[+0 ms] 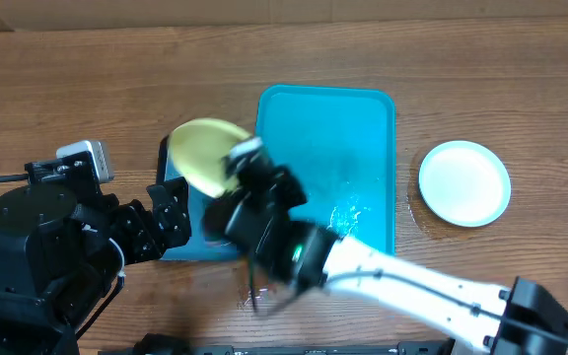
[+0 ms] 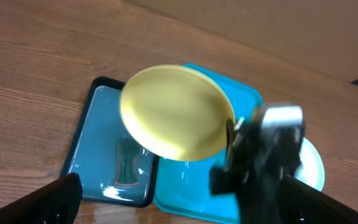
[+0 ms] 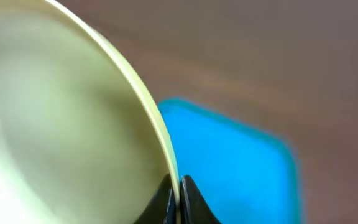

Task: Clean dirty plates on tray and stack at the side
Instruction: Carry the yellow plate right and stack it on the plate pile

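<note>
My right gripper (image 1: 237,166) is shut on the rim of a yellow-green plate (image 1: 205,155) and holds it tilted in the air over the seam between the two trays. The right wrist view shows the fingertips (image 3: 179,185) pinching the plate's edge (image 3: 73,124). The turquoise tray (image 1: 358,128) lies in the middle with nothing on it but wet shine. A light blue plate (image 1: 464,182) lies on the table to its right. My left gripper (image 1: 176,212) is open and empty, to the left of the held plate (image 2: 173,112). No second yellow-green plate is in view.
A smaller blue tray with a black rim (image 2: 95,84) lies left of the turquoise tray (image 2: 185,196), with a dark greenish object (image 2: 128,163) in it. Wet marks ring the light blue plate. The right arm (image 1: 412,286) crosses the table's front right.
</note>
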Robot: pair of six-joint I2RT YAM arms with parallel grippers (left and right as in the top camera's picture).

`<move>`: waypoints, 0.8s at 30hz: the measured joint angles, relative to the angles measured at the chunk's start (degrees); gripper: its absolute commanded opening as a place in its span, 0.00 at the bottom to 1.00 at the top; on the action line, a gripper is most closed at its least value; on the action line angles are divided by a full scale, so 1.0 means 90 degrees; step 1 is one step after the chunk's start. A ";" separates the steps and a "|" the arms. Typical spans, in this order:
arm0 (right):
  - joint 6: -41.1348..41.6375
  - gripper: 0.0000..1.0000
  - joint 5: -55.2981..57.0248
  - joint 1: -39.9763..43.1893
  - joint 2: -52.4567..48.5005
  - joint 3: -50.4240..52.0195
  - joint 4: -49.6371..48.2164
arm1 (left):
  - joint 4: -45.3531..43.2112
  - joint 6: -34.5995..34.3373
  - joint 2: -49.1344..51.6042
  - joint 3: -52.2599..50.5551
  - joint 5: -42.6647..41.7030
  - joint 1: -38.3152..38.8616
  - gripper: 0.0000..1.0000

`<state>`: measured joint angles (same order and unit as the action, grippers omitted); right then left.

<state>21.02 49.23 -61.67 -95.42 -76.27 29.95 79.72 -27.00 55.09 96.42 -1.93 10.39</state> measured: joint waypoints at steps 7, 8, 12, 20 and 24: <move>0.1617 0.04 -0.4512 0.2414 -0.0022 0.0000 0.0095 | 0.0002 0.0000 0.0002 0.0000 -0.0002 0.0000 1.00; 0.1717 0.04 -0.5166 0.2761 -0.0015 0.0000 0.0112 | 0.0000 0.0000 0.0002 0.0000 -0.0002 0.0000 1.00; 0.1960 0.04 -0.7082 0.4175 0.0272 0.0000 0.0612 | 0.0000 0.0000 0.0002 0.0000 -0.0002 0.0000 1.00; 0.1693 0.04 -0.7354 0.7740 0.0826 -0.0032 0.3201 | 0.0002 0.0000 0.0005 0.0000 -0.0002 0.0000 1.00; 0.1571 0.04 -0.6555 0.8684 0.0641 0.0124 0.3789 | 0.0002 0.0000 0.0005 0.0000 -0.0002 0.0000 1.00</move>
<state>35.16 -9.76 16.49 -89.65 -75.16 64.05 79.75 -27.00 55.13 96.42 -1.96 10.39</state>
